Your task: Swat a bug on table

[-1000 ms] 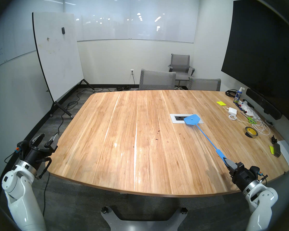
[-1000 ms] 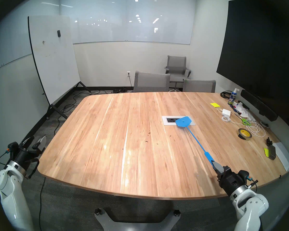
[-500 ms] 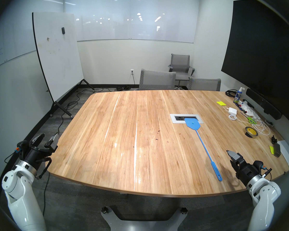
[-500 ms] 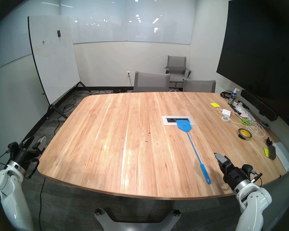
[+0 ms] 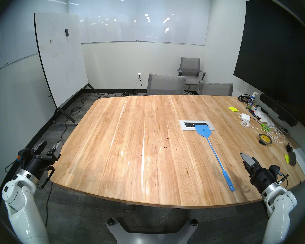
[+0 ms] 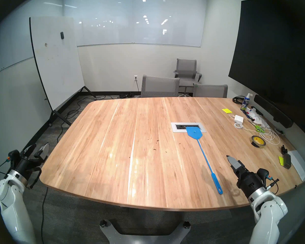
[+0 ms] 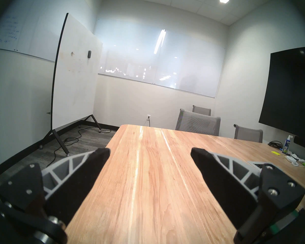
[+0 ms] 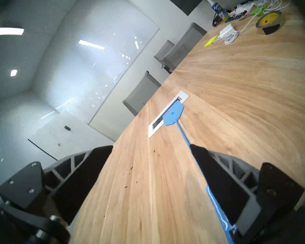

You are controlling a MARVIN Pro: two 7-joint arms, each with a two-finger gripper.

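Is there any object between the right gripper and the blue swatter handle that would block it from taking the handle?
Nothing visible does. The right gripper is open above bare table, and the blue swatter lies flat just to its left; only wood shows between them. The tape roll sits off to the right.

A blue swatter (image 5: 213, 151) lies flat, its head overlapping a silver outlet panel (image 5: 187, 127); tape roll (image 5: 265, 140), scissors (image 5: 264, 127) and white cable (image 5: 275, 134) sit beyond.

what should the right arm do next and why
Probably ease the open right gripper back down and left to the blue swatter handle and regrasp it. The swatter lies loose on the table, its head on the outlet panel, while dark bug specks sit uncovered to its left.
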